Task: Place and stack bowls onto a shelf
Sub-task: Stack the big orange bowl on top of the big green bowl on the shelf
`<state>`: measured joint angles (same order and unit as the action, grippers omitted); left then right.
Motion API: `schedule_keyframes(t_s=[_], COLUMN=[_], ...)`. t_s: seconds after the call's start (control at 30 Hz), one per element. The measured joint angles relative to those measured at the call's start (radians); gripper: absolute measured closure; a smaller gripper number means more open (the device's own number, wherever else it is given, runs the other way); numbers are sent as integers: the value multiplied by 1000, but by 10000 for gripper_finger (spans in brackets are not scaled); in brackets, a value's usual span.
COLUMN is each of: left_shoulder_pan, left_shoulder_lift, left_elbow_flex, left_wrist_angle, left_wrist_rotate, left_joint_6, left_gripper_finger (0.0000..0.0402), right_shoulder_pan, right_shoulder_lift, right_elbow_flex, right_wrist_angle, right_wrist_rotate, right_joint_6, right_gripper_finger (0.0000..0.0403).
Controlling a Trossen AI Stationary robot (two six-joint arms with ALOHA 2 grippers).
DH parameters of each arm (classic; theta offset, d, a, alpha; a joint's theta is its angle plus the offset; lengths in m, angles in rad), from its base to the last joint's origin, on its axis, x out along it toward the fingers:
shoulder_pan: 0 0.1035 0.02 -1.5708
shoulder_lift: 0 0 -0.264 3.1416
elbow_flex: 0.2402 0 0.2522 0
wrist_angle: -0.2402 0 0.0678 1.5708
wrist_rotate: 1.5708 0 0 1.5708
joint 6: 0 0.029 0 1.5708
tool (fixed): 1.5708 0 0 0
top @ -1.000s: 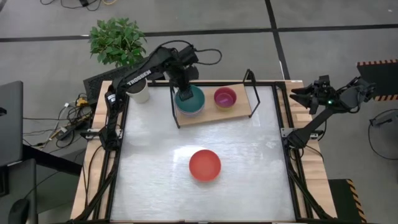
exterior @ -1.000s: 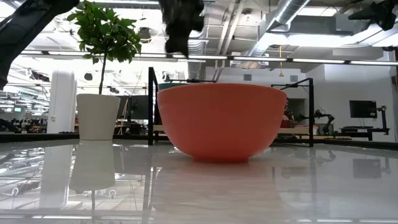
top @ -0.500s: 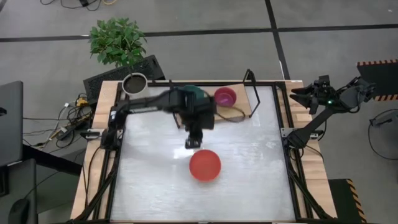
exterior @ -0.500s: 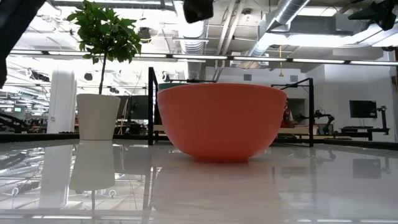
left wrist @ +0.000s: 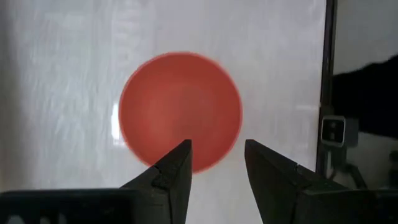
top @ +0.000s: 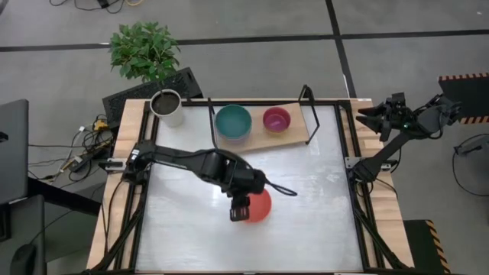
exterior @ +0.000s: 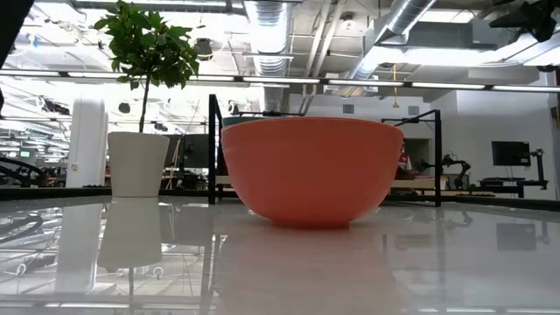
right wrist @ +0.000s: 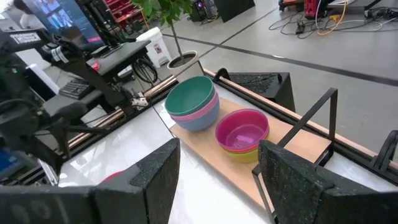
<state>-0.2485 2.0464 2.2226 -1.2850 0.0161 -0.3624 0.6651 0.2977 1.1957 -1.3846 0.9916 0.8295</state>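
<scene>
An orange-red bowl (top: 262,205) stands upright on its base on the white tabletop, near the middle; it fills the low view (exterior: 311,171). My left gripper (top: 239,214) hovers over the bowl's near-left rim, pointing down and open; the bowl (left wrist: 180,121) shows beyond the finger ends (left wrist: 217,155). On the shelf (top: 260,141) at the far edge, a teal bowl (top: 233,122) tops a pink and a blue one (right wrist: 194,99), and a magenta bowl (top: 276,119) sits in a yellow-green one. My right gripper (top: 367,114) waits open beyond the far right corner.
A white plant pot (top: 166,107) stands at the table's far left corner, and a leafy plant (top: 144,50) grows in it. Black end frames (top: 309,114) rise at both ends of the shelf. Bare tabletop lies around the orange-red bowl.
My left gripper has come away from the teal bowl on the shelf and swung toward the table's near edge, ending over the orange-red bowl. The teal bowl stays on top of its stack. The orange-red bowl has not moved.
</scene>
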Motion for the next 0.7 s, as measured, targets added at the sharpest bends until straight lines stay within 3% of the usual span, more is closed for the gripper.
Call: schedule_keyframes(t_s=[0.37, 0.7], left_shoulder_pan=[-70, -94], left_shoulder_lift=[0, 0], left_elbow_flex=[-3, -3], left_wrist_angle=[76, 110], left_wrist_rotate=[-124, -138], left_joint_6=[-108, -132], left_gripper_finger=[269, 269], right_shoulder_pan=[0, 0], right_shoulder_lift=[0, 0], right_elbow_flex=[0, 0], right_wrist_angle=[0, -7], right_wrist_rotate=[0, 0], right_joint_6=[7, 7], right_gripper_finger=[161, 161])
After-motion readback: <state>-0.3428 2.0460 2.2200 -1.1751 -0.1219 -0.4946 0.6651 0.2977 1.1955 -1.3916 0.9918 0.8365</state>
